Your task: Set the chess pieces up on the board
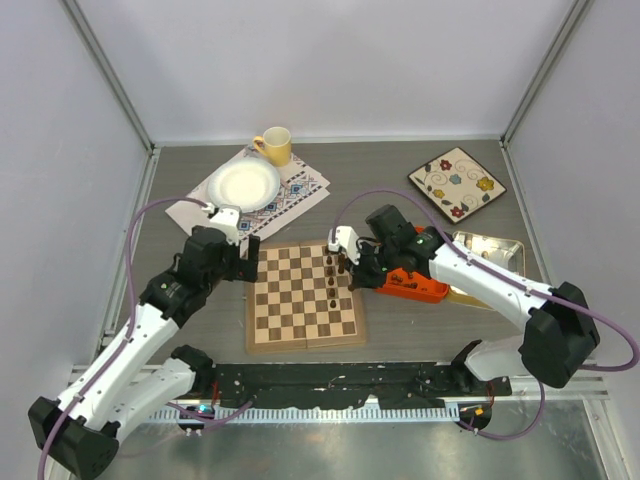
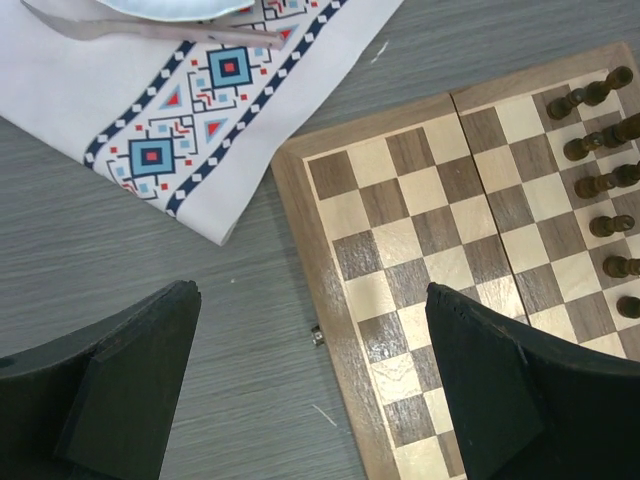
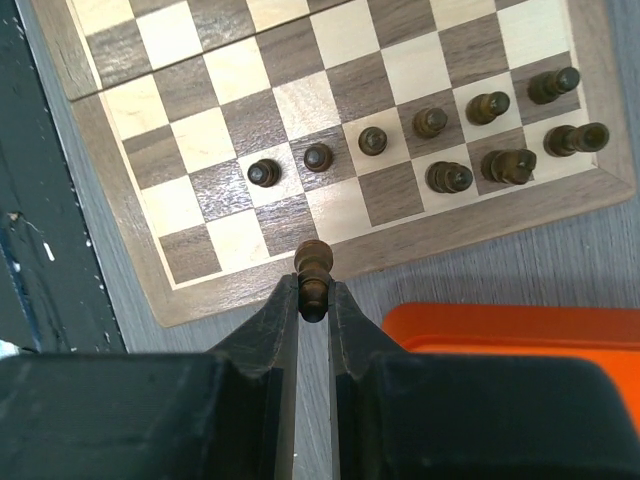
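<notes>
**While the dark piece is pinched, set it down clean**

Since the right gripper (image 3: 315,290) is clamped tight on a dark piece (image 3: 314,268) above the border of the board (image 3: 215,295), carry it upright to the next free square beside the dark row (image 3: 373,140). Lower it until the base sits flat, then release. Meanwhile the left gripper (image 2: 315,370) hangs wide open, empty.

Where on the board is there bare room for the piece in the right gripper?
Edge row is bare from the three dark pieces to the board's near corner, just ahead of the right gripper. All squares beyond the pawn line are bare too. Crowded only toward the far right corner.
</notes>
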### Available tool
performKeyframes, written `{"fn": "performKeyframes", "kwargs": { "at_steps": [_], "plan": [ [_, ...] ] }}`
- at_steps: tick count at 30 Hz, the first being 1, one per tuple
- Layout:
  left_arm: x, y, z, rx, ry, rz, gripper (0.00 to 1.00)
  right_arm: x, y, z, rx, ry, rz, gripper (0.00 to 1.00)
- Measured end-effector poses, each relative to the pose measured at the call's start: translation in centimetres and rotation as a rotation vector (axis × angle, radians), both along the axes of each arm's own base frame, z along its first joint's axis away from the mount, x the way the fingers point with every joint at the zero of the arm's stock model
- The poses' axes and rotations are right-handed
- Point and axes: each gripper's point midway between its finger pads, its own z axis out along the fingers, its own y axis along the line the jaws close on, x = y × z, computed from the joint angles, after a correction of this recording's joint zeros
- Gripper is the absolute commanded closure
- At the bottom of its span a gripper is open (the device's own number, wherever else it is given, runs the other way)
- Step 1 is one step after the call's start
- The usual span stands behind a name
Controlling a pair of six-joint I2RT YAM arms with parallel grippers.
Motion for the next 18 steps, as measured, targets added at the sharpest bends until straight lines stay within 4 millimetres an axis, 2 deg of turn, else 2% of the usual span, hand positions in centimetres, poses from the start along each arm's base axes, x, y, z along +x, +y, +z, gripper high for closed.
{"fn": "performKeyframes", "kwargs": {
  "at_steps": [5, 18],
  "plan": [
    [0.3, 0.5, 1.3, 0.011, -0.066, 0.005, 0.01, 0.1, -0.1, -1.1, -0.046, -0.010, 0.019, 0.98],
    [0.9, 0.6, 0.6, 0.055, -0.064, -0.006, 0.01, 0.0, -0.7, -1.6, -0.078, -0.020, 0.040, 0.98]
  ]
}}
